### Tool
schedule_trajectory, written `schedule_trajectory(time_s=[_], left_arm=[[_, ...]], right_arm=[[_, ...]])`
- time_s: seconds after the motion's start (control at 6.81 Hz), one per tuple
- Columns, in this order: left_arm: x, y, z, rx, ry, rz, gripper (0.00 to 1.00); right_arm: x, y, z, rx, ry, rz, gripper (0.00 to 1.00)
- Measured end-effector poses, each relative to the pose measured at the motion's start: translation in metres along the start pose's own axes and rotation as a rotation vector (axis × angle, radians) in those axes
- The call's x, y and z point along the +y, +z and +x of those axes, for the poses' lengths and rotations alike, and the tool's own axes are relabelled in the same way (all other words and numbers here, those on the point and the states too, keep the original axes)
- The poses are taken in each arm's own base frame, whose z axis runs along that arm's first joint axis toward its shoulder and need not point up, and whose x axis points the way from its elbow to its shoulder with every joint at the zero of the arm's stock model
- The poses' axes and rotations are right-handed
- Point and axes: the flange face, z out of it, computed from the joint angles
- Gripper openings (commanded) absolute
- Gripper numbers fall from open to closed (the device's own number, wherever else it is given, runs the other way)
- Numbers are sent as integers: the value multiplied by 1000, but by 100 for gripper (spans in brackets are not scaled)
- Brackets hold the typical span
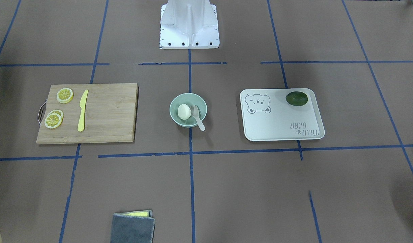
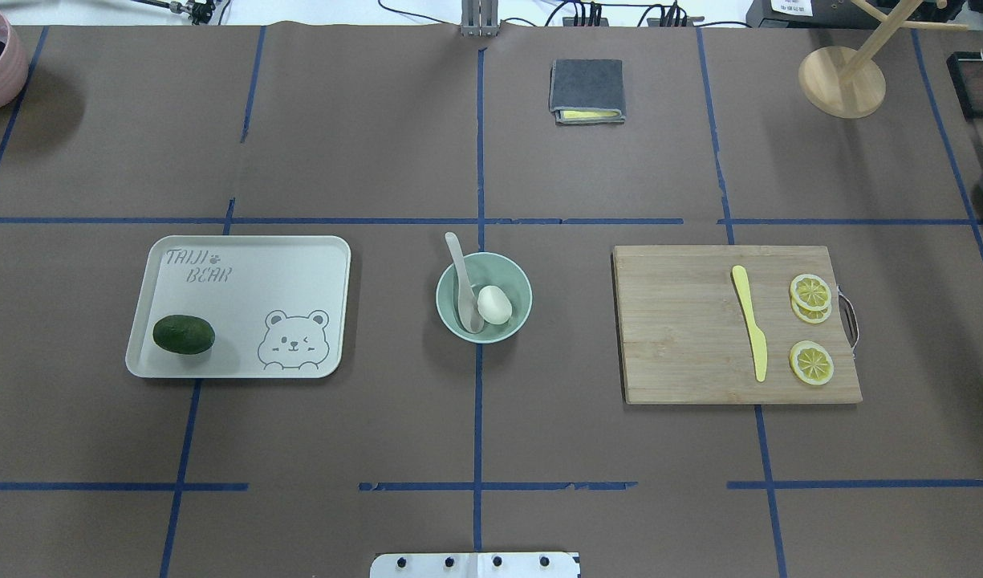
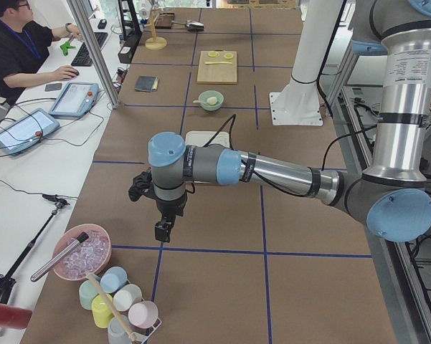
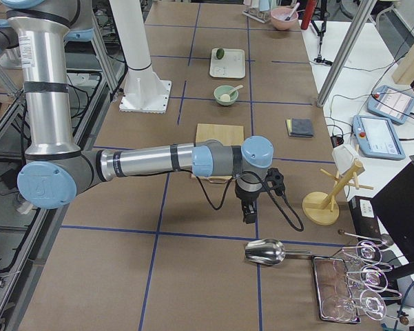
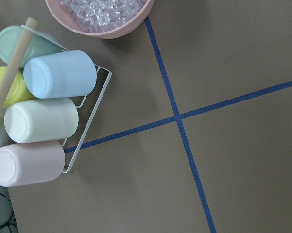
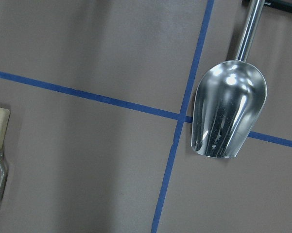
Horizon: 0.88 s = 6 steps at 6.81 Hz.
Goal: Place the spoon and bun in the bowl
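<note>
The pale mint-green bowl (image 1: pixel 193 99) (image 2: pixel 505 274) stands at the table's centre. The white bun (image 1: pixel 183 111) (image 2: pixel 494 305) lies inside it. The whitish spoon (image 1: pixel 197 116) (image 2: pixel 461 277) has its scoop in the bowl beside the bun, and its handle leans out over the rim. Neither gripper shows in the overhead or front views. The left gripper (image 3: pixel 163 231) hangs over the table's left end, far from the bowl. The right gripper (image 4: pixel 248 212) hangs over the right end. I cannot tell whether either one is open or shut.
A grey tray (image 2: pixel 242 265) with a dark green avocado (image 2: pixel 184 334) lies left of the bowl. A cutting board (image 2: pixel 684 337) holds a yellow knife (image 2: pixel 749 331) and lemon slices. A folded cloth (image 2: pixel 586 90) lies at the far side. Cups (image 5: pixel 48 111) and a metal scoop (image 6: pixel 228 111) lie under the wrists.
</note>
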Motion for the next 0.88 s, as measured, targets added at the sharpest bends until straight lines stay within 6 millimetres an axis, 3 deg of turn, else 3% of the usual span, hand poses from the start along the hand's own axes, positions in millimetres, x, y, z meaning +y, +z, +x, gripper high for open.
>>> schedule_trajectory(time_s=[0.44, 0.88], left_arm=[[18, 42, -21, 95, -67, -59, 100], [20, 48, -22, 112, -82, -63, 100]], right_arm=[[4, 7, 8, -26, 75, -3, 100], [5, 9, 5, -86, 129, -2, 100]])
